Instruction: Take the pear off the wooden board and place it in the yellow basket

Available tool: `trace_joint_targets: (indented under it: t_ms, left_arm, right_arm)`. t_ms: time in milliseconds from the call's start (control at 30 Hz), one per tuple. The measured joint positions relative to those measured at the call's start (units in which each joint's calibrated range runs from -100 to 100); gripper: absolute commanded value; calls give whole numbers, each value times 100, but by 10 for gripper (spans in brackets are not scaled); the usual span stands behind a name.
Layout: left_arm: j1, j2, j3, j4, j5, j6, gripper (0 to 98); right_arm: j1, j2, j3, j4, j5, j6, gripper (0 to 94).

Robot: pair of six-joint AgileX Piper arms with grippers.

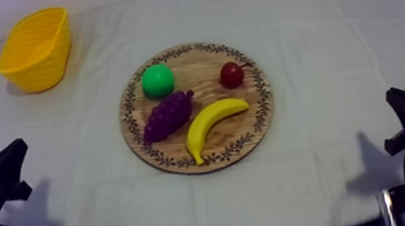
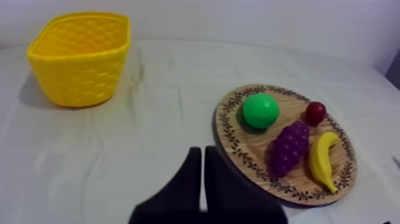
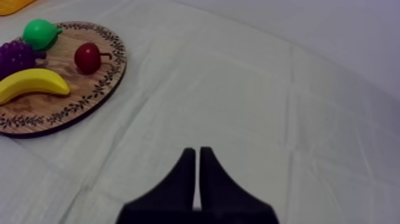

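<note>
A green pear [image 1: 157, 81] [image 2: 261, 110] [image 3: 39, 33] lies on the round wooden board [image 1: 251, 119] [image 2: 238, 146] [image 3: 77, 101] at its back left, beside the purple grapes [image 1: 168, 115] [image 2: 288, 146]. The yellow basket [image 1: 36, 49] [image 2: 80, 58] stands at the table's far left. My left gripper [image 1: 15, 170] [image 2: 202, 158] moves in the air at the left, fingers together as a wedge, well short of the board. My right gripper [image 1: 401, 120] [image 3: 197, 156] rests low at the right, shut on nothing, over bare cloth.
A banana [image 1: 212, 123] [image 2: 323, 159] [image 3: 31, 83] and a small red fruit [image 1: 231, 75] [image 2: 315, 112] [image 3: 88, 58] share the board. White walls border the table at the back and left. Bare cloth lies between board and basket.
</note>
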Motion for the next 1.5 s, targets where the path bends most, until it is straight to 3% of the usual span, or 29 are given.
trace_joint_targets:
  t_ms: [167, 367, 500, 700, 900, 1100, 1367, 1500]
  left_arm:
    - [107, 579, -330, 466, -28, -303, 0]
    - [22, 1740, -872, 1199, 265, -798, 0]
    - [-110, 2480, -1347, 1472, 687, -1012, 0]
    - [-58, 3632, -2352, 1349, 1649, -1035, 0]
    - [66, 4741, -3663, 1053, 2878, -495, 0]
    - [137, 5989, -4918, 901, 3975, 17, 0]
    - [291, 7628, -6404, 612, 4653, 532, 0]
    - [383, 8424, -7174, 548, 4711, 622, 0]
  right_arm:
    - [0, 0, 0, 0, 0, 0, 4]
    - [0, 0, 0, 0, 0, 0, 4]
    - [0, 0, 0, 0, 0, 0, 4]
    - [0, 0, 0, 0, 0, 4, 4]
    - [0, 0, 0, 0, 0, -2, 4]
    - [0, 0, 0, 0, 0, -2, 4]
    - [0, 0, 0, 0, 0, -2, 4]
    - [0, 0, 0, 0, 0, -2, 4]
